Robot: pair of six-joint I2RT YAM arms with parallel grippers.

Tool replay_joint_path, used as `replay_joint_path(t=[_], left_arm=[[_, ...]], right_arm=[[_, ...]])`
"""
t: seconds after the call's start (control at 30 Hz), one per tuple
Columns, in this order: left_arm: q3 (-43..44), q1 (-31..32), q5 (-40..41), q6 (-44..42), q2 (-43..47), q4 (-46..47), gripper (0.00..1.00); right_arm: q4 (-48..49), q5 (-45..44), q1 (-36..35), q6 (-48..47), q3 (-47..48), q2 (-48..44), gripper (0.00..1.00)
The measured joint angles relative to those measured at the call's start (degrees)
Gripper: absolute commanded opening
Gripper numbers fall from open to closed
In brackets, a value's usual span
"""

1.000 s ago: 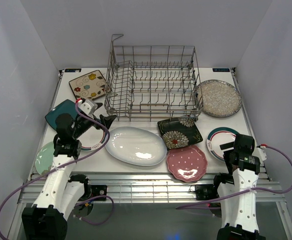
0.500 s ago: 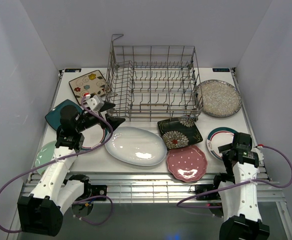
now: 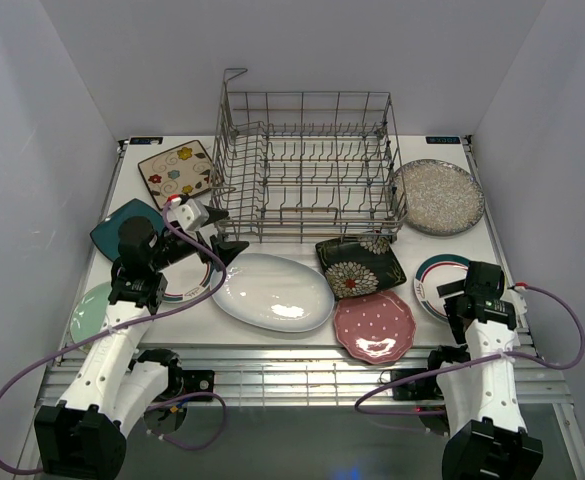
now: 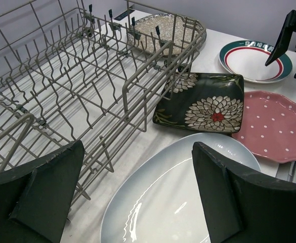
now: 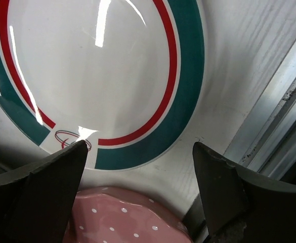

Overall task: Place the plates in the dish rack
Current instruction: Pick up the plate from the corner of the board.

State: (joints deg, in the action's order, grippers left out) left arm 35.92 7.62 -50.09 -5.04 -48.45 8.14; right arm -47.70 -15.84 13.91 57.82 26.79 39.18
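Note:
The grey wire dish rack (image 3: 307, 165) stands at the back centre with no plates in it; it also fills the left wrist view (image 4: 77, 76). The white oval plate (image 3: 272, 292) lies in front of it. My left gripper (image 3: 228, 240) is open and empty, above the oval plate's left end (image 4: 188, 202) and beside the rack's near corner. My right gripper (image 3: 460, 298) is open and empty, low over the near edge of a teal-rimmed round plate (image 5: 97, 76), next to the pink dotted plate (image 5: 122, 217). The black floral square plate (image 3: 360, 265) lies between them.
The speckled grey plate (image 3: 437, 195) lies right of the rack and the cream floral square plate (image 3: 177, 170) left of it. A teal square plate (image 3: 122, 225), a pale green plate (image 3: 87, 315) and a second teal-rimmed plate (image 3: 187, 285) lie under my left arm. A metal rail (image 5: 269, 131) runs along the table edge.
My left gripper has moved right and forward, toward the rack's corner and over the oval plate. My right gripper has shifted slightly over the teal-rimmed plate. Both stay open.

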Motion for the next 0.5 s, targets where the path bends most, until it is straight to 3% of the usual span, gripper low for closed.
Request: replay_joint_path(t=[0.27,0.5], left_arm=[[-0.7,0.0,0.3,-0.8,0.0,-0.4,0.98],[-0.7,0.0,0.6,-1.2,0.0,-0.4,0.98]], right_arm=[[7.5,3.2,0.0,0.0,-3.1,7.6,0.92],[13.2,3.7,0.0,0.1,-4.2,7.6,0.92]])
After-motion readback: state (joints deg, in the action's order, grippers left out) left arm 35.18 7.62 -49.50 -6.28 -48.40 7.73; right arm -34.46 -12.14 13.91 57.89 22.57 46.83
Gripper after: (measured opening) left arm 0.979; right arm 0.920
